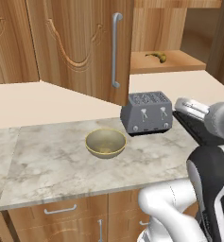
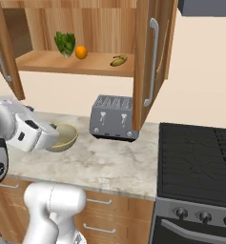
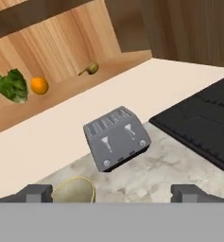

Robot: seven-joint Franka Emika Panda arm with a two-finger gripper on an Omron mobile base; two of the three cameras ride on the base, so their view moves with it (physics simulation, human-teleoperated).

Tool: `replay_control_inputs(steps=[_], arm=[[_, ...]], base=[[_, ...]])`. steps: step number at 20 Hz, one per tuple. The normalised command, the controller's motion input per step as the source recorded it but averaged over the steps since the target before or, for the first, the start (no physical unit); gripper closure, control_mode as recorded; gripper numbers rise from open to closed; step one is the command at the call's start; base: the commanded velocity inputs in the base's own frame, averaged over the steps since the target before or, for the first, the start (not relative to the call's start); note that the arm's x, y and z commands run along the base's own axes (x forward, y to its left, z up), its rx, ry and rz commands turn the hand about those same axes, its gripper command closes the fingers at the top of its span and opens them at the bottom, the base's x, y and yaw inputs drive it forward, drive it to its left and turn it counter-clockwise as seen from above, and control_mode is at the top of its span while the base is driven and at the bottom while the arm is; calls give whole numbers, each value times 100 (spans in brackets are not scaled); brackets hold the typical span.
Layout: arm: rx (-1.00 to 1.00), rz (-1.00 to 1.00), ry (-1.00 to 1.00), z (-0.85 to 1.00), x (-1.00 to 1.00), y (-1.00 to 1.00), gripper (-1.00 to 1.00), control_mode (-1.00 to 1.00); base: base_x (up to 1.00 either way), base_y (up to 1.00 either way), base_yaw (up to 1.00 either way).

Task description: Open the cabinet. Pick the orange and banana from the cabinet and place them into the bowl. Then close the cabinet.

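Note:
The cabinet [image 2: 150, 62] stands with both doors swung open, and its left door [image 1: 80, 47] fills the upper left of the left base view. On its shelf [image 2: 47, 63] lie the orange [image 2: 81, 52] [image 3: 39, 85] and, further right, the banana [image 2: 118, 60] [image 1: 157, 56] [image 3: 89, 69]. The olive-tan bowl [image 1: 105, 142] [image 2: 66, 136] [image 3: 74, 189] sits empty on the marble counter, left of the toaster. My gripper [image 3: 112, 194] is open and holds nothing. It hovers high, well in front of the bowl, facing the toaster and the shelf beyond.
A grey toaster [image 1: 146, 112] [image 2: 113, 116] [image 3: 117, 137] stands under the shelf, between me and the fruit. A leafy green vegetable [image 2: 65, 44] lies left of the orange. A black stove top [image 2: 200, 162] is to the right. The open right door's handle [image 2: 152, 62] hangs over the toaster's right end.

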Motion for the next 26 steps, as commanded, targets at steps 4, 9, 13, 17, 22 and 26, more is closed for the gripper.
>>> replay_control_inputs(steps=[4,9,13,17,22,26], arm=[[22,35,3,-10,99,-57,-100,-100],[17,32,4,-31,100,1,-100,-100],[14,26,2,-6,100,56,-100,-100],[7,18,2,0,100,97,-100,-100],[11,23,10,0,100,86,-100,-100],[16,39,16,0,76,48,-100,-100]], base=[[0,0,0],[0,0,0],[0,0,0],[0,0,0],[0,0,0],[0,0,0]])
